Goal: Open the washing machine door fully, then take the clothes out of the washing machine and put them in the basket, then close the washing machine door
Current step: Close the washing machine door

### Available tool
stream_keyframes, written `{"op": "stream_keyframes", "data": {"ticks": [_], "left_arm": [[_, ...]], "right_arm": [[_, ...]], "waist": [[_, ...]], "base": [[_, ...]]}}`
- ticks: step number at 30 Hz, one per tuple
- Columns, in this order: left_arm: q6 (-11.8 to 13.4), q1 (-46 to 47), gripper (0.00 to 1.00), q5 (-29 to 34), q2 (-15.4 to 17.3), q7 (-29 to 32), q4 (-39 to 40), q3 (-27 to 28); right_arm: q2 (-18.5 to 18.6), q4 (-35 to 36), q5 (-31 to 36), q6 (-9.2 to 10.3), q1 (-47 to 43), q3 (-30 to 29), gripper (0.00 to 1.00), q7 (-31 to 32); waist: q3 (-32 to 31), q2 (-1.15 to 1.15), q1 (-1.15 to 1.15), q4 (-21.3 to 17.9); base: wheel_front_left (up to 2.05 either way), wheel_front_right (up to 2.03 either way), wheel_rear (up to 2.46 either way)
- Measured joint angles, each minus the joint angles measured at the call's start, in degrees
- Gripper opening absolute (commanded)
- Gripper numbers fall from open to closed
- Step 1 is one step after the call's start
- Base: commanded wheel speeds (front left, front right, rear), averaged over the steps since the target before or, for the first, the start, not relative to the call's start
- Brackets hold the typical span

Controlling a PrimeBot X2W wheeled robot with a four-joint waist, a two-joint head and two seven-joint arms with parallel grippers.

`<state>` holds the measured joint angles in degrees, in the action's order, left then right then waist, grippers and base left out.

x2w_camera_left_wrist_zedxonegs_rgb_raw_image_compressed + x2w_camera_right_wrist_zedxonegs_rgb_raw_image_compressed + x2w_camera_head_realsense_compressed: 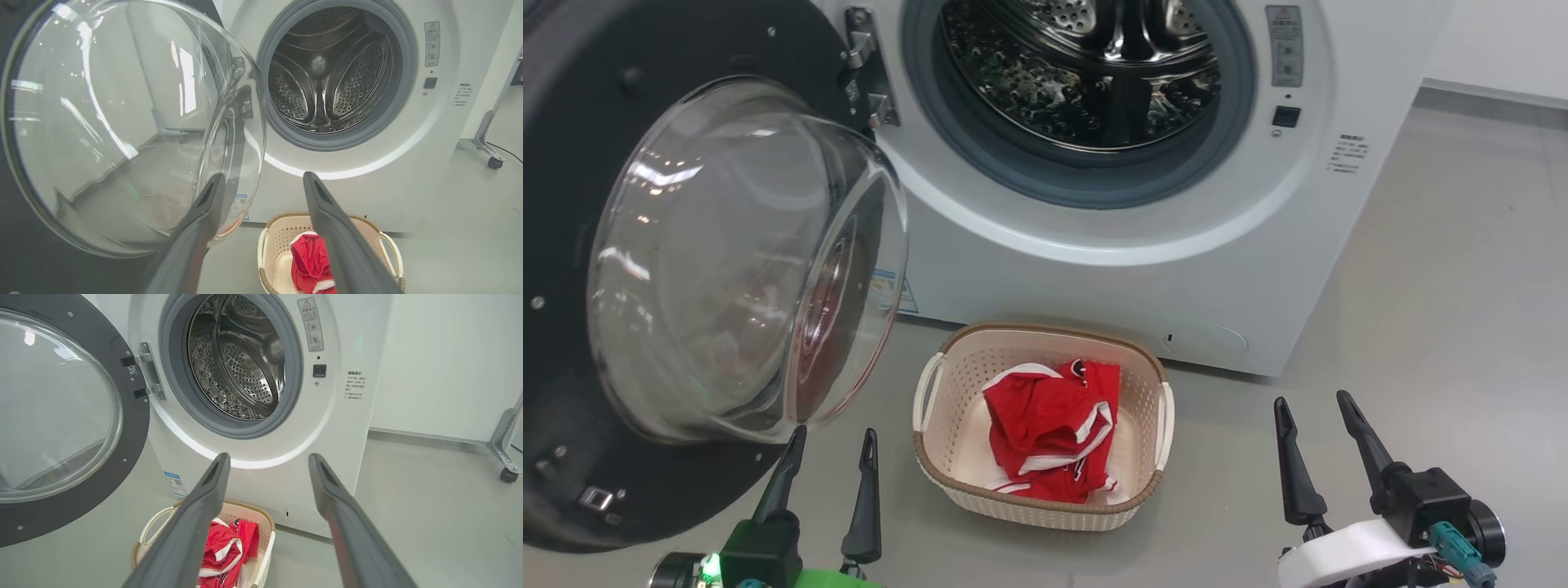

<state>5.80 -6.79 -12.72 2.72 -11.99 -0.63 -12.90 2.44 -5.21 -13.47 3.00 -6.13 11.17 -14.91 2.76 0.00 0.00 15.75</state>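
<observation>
The white washing machine (1094, 269) stands ahead with its steel drum (1086, 65) showing no fabric. Its door (727, 261), black-rimmed with a clear glass bowl, is swung wide open to the left. On the floor in front sits the cream basket (947, 384) with red clothes (1054, 425) bunched inside. My left gripper (833, 441) is open, low beside the door's bowl and left of the basket. My right gripper (1319, 408) is open, off to the basket's right. Both hold nothing. The wrist views show the door (122, 122), the basket (278, 241) and the clothes (229, 551).
Grey floor (1445, 310) stretches to the right of the machine. A metal stand leg with a caster wheel (508, 475) stands by the white wall at far right. The open door takes up the space on the left.
</observation>
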Motion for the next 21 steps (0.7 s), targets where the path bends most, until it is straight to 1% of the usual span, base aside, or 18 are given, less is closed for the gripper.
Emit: {"op": "stream_keyframes", "data": {"ticks": [3,12,18,19,21], "left_arm": [[0.27,0.15,1.0,-0.3,0.0,-0.2,0.0,0.12],[0.43,0.36,1.0,-0.7,0.0,-0.68,-0.05,0.32],[0.44,0.37,1.0,-1.26,-0.01,-0.78,-0.14,0.54],[0.44,0.36,1.0,-1.65,-0.02,-0.96,-0.15,1.02],[0.45,0.36,1.0,-1.85,-0.01,-1.04,-0.15,1.56]], "right_arm": [[0.0,0.0,0.02,-0.42,0.04,-0.08,1.0,0.0],[-0.01,-0.02,0.44,-0.53,0.09,0.02,1.0,0.0],[0.0,-0.23,0.45,-0.59,0.1,0.19,1.0,0.0],[0.02,-0.49,0.45,-0.91,0.27,0.69,1.0,0.0],[-0.02,-0.69,0.45,-0.93,0.57,1.21,1.0,0.0]], "waist": [[0.17,0.0,0.0,2.28],[0.53,0.0,0.0,8.68],[0.64,0.0,0.0,11.94],[0.69,0.0,0.0,12.72],[0.73,0.0,0.0,13.17]], "base": [[0.0,0.0,0.0],[0.0,0.0,0.0],[0.0,0.0,0.0],[0.0,0.0,0.0],[0.0,0.0,0.0]]}}
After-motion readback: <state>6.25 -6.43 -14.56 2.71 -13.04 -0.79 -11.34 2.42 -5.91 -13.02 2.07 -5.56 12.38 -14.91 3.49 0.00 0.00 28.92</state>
